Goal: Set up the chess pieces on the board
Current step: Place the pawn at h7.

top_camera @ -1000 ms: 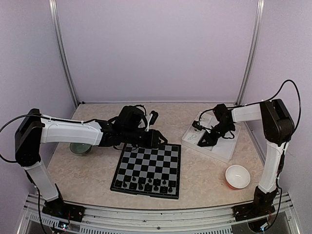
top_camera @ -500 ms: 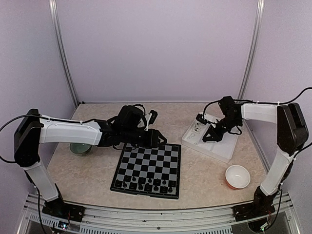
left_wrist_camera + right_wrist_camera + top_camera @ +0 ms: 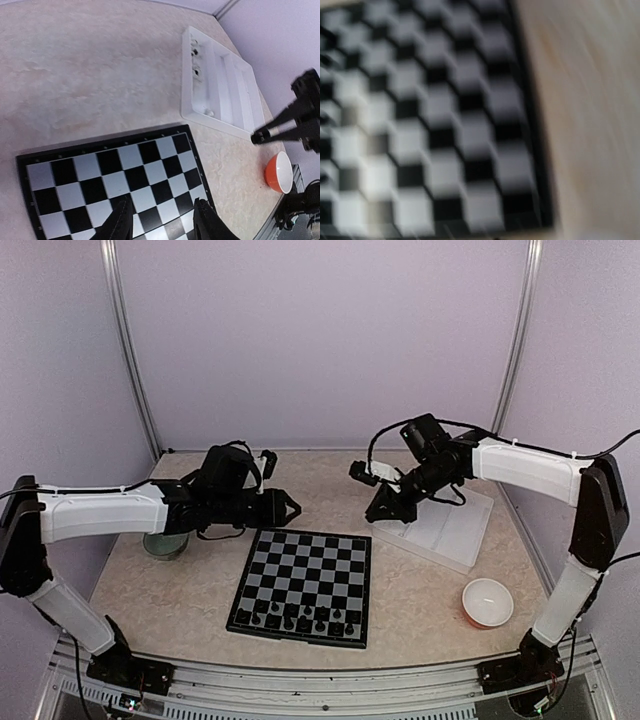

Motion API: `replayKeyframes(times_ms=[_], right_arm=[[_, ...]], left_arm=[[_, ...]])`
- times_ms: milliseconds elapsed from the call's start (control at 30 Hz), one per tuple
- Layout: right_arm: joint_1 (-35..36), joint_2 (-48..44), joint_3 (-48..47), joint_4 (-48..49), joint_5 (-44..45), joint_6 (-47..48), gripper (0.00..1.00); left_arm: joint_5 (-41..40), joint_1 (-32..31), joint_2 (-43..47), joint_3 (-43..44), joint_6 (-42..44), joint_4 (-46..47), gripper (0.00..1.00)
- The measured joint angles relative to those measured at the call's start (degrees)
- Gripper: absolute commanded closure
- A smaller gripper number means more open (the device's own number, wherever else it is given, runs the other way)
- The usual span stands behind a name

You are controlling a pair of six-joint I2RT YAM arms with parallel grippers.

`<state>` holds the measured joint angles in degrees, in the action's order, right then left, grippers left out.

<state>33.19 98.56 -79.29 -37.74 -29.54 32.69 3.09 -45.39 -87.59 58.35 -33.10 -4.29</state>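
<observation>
The board (image 3: 305,580) lies at the middle front, with black chess pieces (image 3: 295,618) along its two near rows. It also shows in the left wrist view (image 3: 115,175) and, blurred, in the right wrist view (image 3: 435,130). My left gripper (image 3: 287,508) is open and empty, just beyond the board's far left corner; its fingers (image 3: 119,225) frame bare squares. My right gripper (image 3: 380,512) hovers between the board's far right corner and the tray. In the left wrist view its tips (image 3: 257,136) meet on a small dark lump, seemingly a chess piece.
The white compartment tray (image 3: 445,530) at the right holds a few small pieces (image 3: 196,60) in one compartment. An orange bowl (image 3: 487,602) stands near the front right. A green bowl (image 3: 163,543) stands at the left, beside my left arm.
My right arm has swung left from the tray towards the board's far right corner. My left gripper has drawn back to the left, away from the board's far edge.
</observation>
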Motion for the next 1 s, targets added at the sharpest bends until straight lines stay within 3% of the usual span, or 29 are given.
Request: replayKeyframes(times_ms=[200, 433, 767, 1000], right_arm=[[12.8, 5.9, -10.0, 1.2, 1.2, -0.2, 0.93], [23.5, 21.2, -23.6, 0.3, 2.9, -0.2, 0.92], [32.2, 41.9, -48.0, -5.9, 4.2, -0.7, 0.91], [34.1, 45.9, -49.3, -8.6, 6.2, -0.9, 0.90]], left_arm=[[-6.1, 4.7, 9.5, -2.9, 0.4, -4.5, 0.52], [-12.2, 10.8, 24.1, -5.7, 1.0, -9.4, 0.42], [-14.8, 12.9, 34.7, -8.8, 1.6, -14.2, 0.42], [-14.9, 13.2, 37.1, -10.8, 1.5, -15.2, 0.42]])
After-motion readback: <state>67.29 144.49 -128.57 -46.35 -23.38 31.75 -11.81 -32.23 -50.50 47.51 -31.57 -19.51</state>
